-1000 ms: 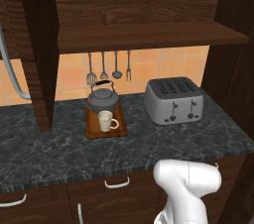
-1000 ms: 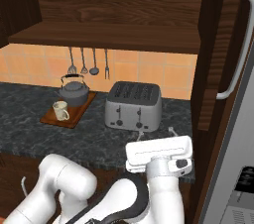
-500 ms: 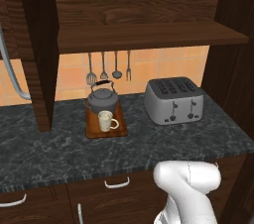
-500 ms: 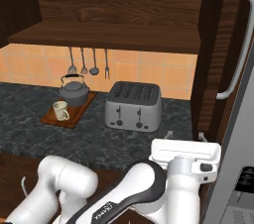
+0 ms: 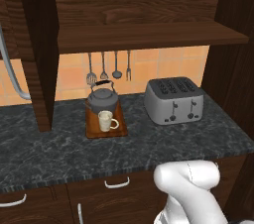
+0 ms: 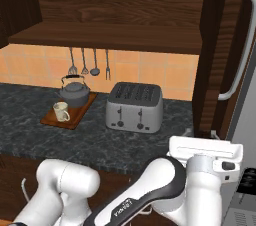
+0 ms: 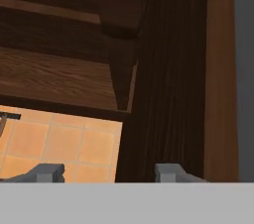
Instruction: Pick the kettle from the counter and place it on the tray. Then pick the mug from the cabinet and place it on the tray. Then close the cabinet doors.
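Kitchen, marbled counter (image 5: 149,148), toaster (image 5: 174,100), hanging utensils (image 5: 108,67), tiled backsplash (image 5: 163,64)

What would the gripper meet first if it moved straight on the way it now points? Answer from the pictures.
Most likely the open right cabinet door: in the hand view the gripper points at its dark-brown inner face, beside the shelf's end. Depth is unclear, so this is a judgement.

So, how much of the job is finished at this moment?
Done: the kettle and the mug both sit on the tray. In hand: the end effector, holding nothing, faces the cabinet's right side. Left: closing the cabinet doors, which stand open.
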Tool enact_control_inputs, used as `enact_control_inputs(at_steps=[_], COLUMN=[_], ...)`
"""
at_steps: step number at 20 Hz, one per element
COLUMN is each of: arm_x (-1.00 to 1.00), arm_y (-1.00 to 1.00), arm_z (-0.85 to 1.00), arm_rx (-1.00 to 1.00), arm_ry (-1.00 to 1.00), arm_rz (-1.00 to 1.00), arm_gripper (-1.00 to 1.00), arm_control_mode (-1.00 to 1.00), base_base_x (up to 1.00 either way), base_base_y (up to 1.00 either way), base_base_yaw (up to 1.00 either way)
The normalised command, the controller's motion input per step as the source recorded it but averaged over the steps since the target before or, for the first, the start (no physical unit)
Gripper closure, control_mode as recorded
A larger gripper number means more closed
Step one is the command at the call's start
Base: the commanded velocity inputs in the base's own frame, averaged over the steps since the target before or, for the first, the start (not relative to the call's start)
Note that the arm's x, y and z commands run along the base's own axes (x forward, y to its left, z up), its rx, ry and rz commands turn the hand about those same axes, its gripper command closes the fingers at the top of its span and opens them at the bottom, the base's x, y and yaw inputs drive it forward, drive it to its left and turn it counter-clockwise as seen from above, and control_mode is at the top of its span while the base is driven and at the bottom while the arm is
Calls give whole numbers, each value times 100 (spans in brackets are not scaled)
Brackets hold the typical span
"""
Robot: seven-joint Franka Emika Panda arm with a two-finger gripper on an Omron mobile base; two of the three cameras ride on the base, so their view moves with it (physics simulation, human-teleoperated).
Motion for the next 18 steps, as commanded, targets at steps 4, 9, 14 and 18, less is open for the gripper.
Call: enact_control_inputs(at_steps=[4, 9, 14, 18], arm_x=[-7, -34, -26, -14], arm_y=[-13, -1, 11, 16], arm_z=[24, 34, 47, 40], arm_rx=[0, -1, -7, -11], arm_ry=[0, -3, -11, -6], arm_rz=[0, 0, 0, 5], arm_gripper=[-100, -100, -100, -100], arm_control_mode=[-100, -100, -100, -100], base_base_x=[0, 0, 0, 0], base_base_y=[0, 0, 0, 0], base_base_yaw=[0, 0, 0, 0])
